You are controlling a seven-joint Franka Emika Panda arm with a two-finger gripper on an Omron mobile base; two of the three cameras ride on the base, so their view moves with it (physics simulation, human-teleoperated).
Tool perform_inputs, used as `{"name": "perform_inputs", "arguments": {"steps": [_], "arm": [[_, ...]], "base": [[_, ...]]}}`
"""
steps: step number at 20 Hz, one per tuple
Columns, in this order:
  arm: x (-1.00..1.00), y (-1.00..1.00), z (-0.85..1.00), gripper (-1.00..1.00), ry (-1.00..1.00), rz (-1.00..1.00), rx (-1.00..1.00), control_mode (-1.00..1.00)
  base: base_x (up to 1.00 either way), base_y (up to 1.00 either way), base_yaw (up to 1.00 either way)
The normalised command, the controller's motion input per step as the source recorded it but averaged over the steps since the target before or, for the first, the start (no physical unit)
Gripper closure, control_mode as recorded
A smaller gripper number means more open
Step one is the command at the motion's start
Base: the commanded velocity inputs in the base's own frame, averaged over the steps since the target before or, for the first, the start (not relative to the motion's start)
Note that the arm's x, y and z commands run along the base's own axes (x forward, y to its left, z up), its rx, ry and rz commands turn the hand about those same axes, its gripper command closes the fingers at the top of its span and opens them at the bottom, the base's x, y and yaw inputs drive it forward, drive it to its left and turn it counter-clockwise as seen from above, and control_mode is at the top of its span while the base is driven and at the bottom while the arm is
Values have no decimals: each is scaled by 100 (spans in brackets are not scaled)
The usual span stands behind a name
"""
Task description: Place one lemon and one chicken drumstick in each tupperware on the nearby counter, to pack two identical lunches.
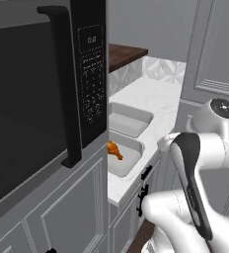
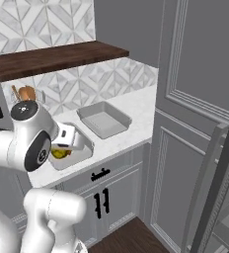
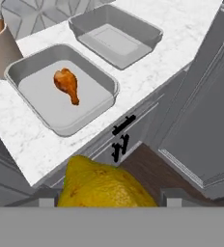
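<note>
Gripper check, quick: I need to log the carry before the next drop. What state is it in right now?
Gripper: closed on the lemon, held between its fingertips above the cabinet front, short of the tupperware.

On my left I see a black microwave (image 1: 42, 99) with its keypad (image 1: 93, 84) facing the arm. A dark wooden shelf (image 2: 57, 57) runs along the patterned tile backsplash (image 2: 101, 74). A tan utensil holder (image 3: 0, 48) stands nearby, and tall grey panelled doors (image 2: 200, 99) rise on my right.
</note>
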Motion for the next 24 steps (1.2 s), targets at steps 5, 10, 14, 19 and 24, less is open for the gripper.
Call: {"name": "perform_inputs", "arguments": {"steps": [5,10,14,19,24], "arm": [[87,20,-4,100,-2,43,0,-100],[96,45,-7,100,1,37,0,-100],[100,65,-54,100,27,28,0,-100],[98,34,-66,100,46,9,-2,-100],[78,-1,-52,100,34,0,-2,-100]], "base": [[0,0,0],[0,0,0],[0,0,0],[0,0,0],[0,0,0]]}}
